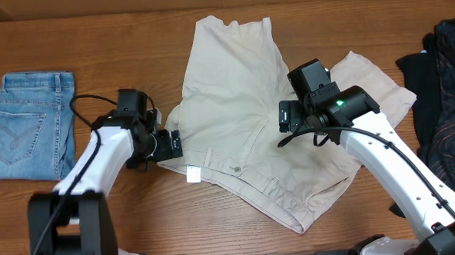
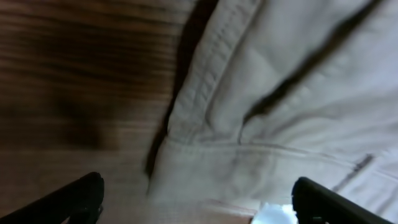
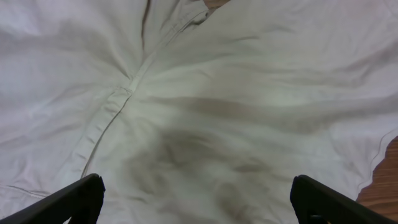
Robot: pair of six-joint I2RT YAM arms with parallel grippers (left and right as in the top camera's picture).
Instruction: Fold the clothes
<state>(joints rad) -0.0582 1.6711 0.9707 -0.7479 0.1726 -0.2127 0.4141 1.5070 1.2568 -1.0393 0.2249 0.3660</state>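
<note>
Presently, left gripper sits fingers apart at the waistband corner of the pale beige cotton shorts, likely to take that edge. The right gripper, also apart, hovers mid-garment. Shorts lie spread on the brown wooden table.

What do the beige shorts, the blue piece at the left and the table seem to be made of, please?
The beige shorts look like matte woven cotton: soft creases, stitched seams, a waistband. The blue piece looks like denim: faded wash, contrast-stitched back pocket. The table shows brown wood grain, possibly only laminate.
</note>
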